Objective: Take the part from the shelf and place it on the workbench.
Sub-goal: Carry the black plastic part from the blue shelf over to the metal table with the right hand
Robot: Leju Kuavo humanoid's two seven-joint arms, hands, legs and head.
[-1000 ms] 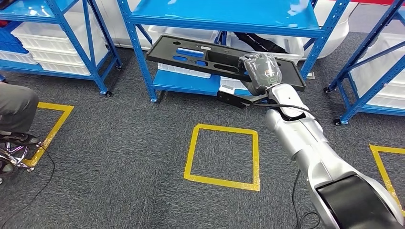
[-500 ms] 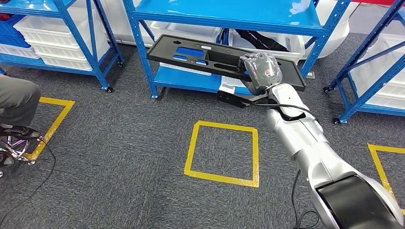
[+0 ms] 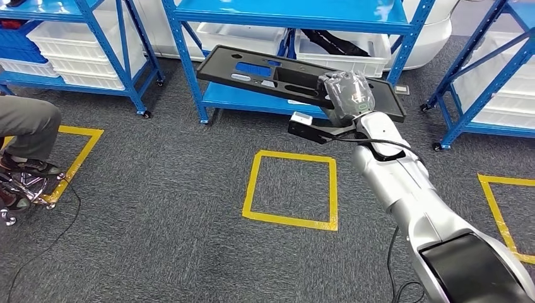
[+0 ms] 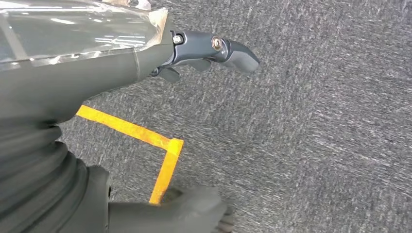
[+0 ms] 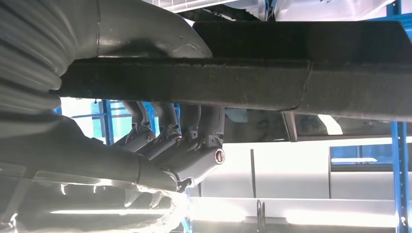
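Observation:
The part (image 3: 265, 72) is a long flat black panel with several cut-outs, held level in the air in front of the middle blue shelf (image 3: 284, 16). My right hand (image 3: 346, 95) grips it near its right end, thumb underneath. From the right wrist view, the panel's dark edge (image 5: 291, 82) crosses the frame with my fingers (image 5: 184, 141) curled over it. My left hand (image 4: 97, 58) hangs over grey carpet, its fingers (image 4: 228, 51) apart from the thumb and holding nothing.
Blue racks with white bins (image 3: 82, 44) stand left, middle and right. A yellow tape square (image 3: 292, 189) marks the carpet ahead, another tape square (image 3: 498, 208) at right. A seated person's leg (image 3: 25, 126) and a chair base (image 3: 19, 196) are at the far left.
The whole scene has slid up, so the camera has moved back from the shelves. The panel stays in my right hand, same pose.

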